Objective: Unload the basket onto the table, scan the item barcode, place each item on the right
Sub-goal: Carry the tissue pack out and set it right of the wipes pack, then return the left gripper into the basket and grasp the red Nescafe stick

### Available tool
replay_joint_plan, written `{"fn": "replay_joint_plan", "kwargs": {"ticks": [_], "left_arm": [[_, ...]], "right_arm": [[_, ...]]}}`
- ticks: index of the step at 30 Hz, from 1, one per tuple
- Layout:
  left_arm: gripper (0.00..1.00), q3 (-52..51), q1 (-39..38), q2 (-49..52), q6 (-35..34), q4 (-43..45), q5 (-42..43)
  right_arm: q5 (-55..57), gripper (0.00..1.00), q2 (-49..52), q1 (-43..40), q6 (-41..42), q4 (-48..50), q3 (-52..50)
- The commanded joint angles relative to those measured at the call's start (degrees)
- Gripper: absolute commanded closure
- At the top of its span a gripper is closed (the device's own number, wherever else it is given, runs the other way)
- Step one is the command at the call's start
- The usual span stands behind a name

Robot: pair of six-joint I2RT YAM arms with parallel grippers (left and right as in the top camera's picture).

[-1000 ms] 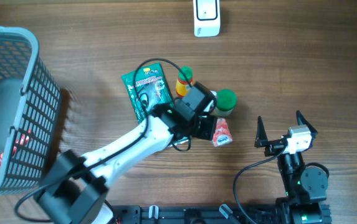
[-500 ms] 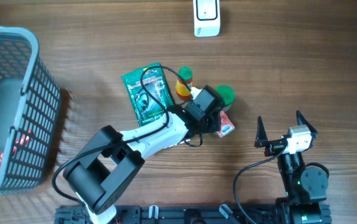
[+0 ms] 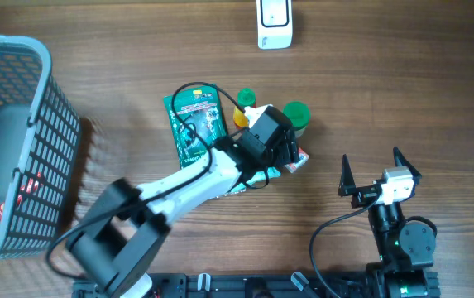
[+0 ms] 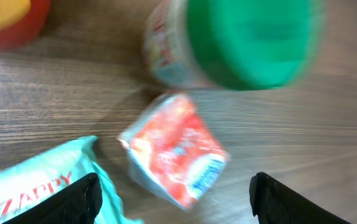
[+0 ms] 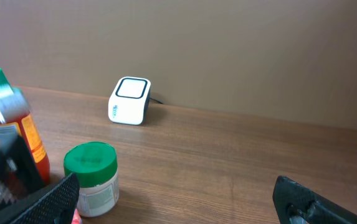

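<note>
Wooden worktop (image 3: 402,74) all the way across, with a grey mesh basket (image 3: 50,157) off at your left edge and the little white scanner (image 3: 274,23) parked up at the far edge, well apart from everything else. The clutter sits mid-table: a green packet (image 3: 193,124), a bottle (image 3: 245,103) with a green cap just beside it, and a jar (image 3: 297,116) with a green lid next to that. The thing you care about, the small red and white sachet (image 4: 175,149), is lying flat on the wood right in front of the jar, with a teal packet (image 4: 35,186) just to one side of it. Your left fingers (image 4: 72,202) are spread wide with the sachet lying between them, and going by the left wrist view they're not pinching it at all, it's loose on the worktop. Can't make out a barcode on it, the shot's too blurry. Your right fingers (image 5: 315,202) are splayed apart too, gripping nothing, sitting near your side of the table off to the right of the pile.
</note>
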Motion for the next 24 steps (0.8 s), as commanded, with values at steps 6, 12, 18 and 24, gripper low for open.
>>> {"fn": "replay_joint_plan", "kwargs": {"ticks": [6,12,18,24], "left_arm": [[0.21,-0.1,0.2,-19.2,9.8,-7.8,-5.2],[0.02,0.8,1.0,-29.5,12.3,-23.5,-25.9],[0.00,15.1,15.4,-39.4,12.3,-27.0,-34.2],[0.00,25.4,39.2,-40.1,10.3,-28.5,-34.0]], "right_arm": [[-0.7,0.01,-0.2,0.2,-0.5,0.1,-0.1],[-0.7,0.00,0.2,0.2,-0.5,0.1,-0.1],[-0.7,0.00,0.2,0.2,-0.5,0.1,-0.1],[-0.7,0.00,0.2,0.2,-0.5,0.1,-0.1]]}}
